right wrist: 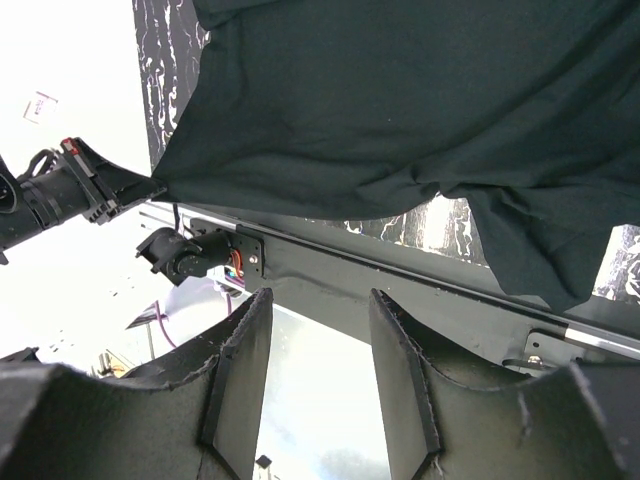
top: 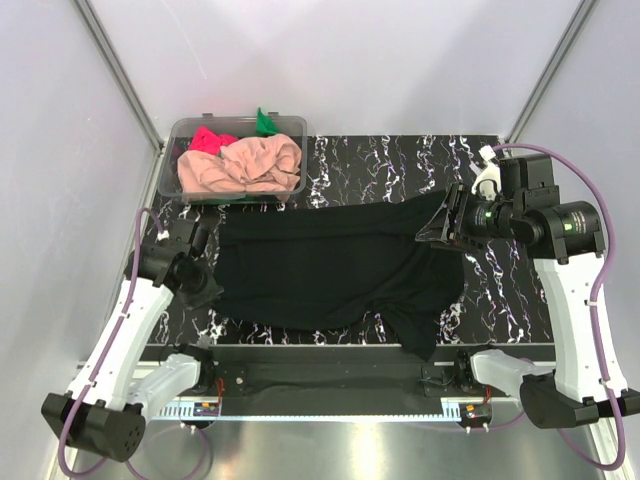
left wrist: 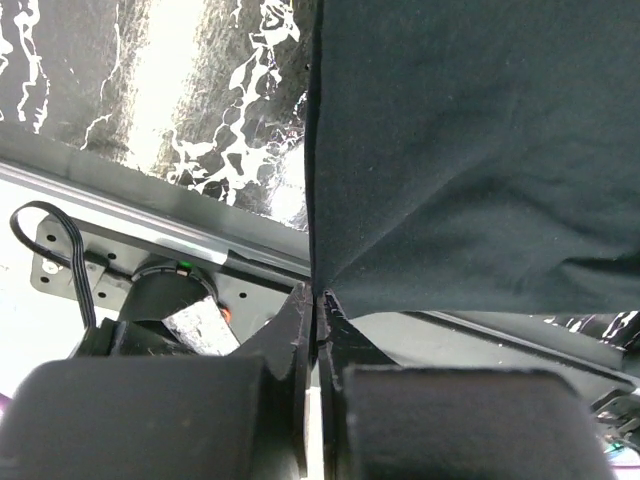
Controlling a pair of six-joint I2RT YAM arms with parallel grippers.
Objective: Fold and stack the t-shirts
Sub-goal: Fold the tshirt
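Rearward, clear tub (top: 170, 160) — peach-pink t-shirt (top: 245, 165), pink-red t-shirt (top: 208, 139), perhaps green t-shirt (top: 265, 122)

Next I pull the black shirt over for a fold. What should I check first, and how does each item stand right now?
1. Left gripper has cloth: ok. It is shut on a corner of the black t-shirt.
2. Right gripper has cloth: not ok. Its jaws are open with nothing between them.
3. Shirt lies flat: not ok. Its near right part is rumpled and bunched on the table.
4. Other shirts out of the way: ok. The peach-pink t-shirt, pink-red t-shirt and green t-shirt sit in the clear tub.
5. Cloth free underneath: cannot tell.
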